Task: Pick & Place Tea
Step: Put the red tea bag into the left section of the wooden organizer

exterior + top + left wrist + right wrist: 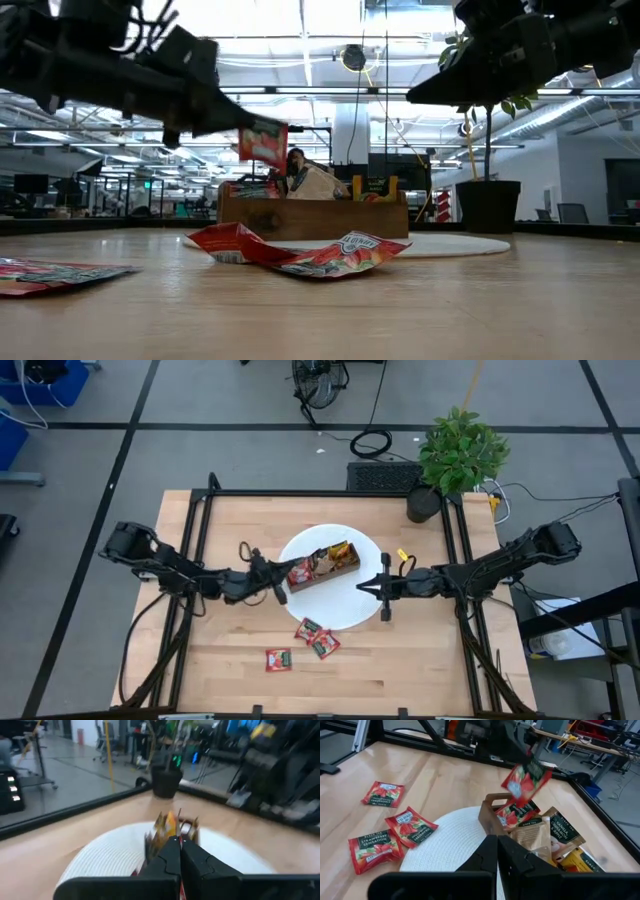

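A brown wooden tray (322, 570) holding several tea sachets sits on a round white mat (345, 610). My left gripper (285, 585) is at the tray's left end, shut on a red tea sachet (525, 780) that hangs above that end. My right gripper (383, 592) hovers shut over the mat's right part, right of the tray, holding nothing. Three red sachets lie flat on the table near the mat's front edge: two side by side (309, 628) (325, 645) and one farther left (278, 659). My left gripper pinches the red sachet by its upper edge (256, 128) between its two fingers. The fingers come about level from the table's left. The sachet hangs tilted below the fingertips, clear of the tray and of the sachets in it.
A potted plant (455, 455) stands at the table's far right corner. A small yellow tag is on my right arm's cable. A black frame rail (300, 493) runs along the table's far edge. Bare wood (420, 670) lies at the near right.
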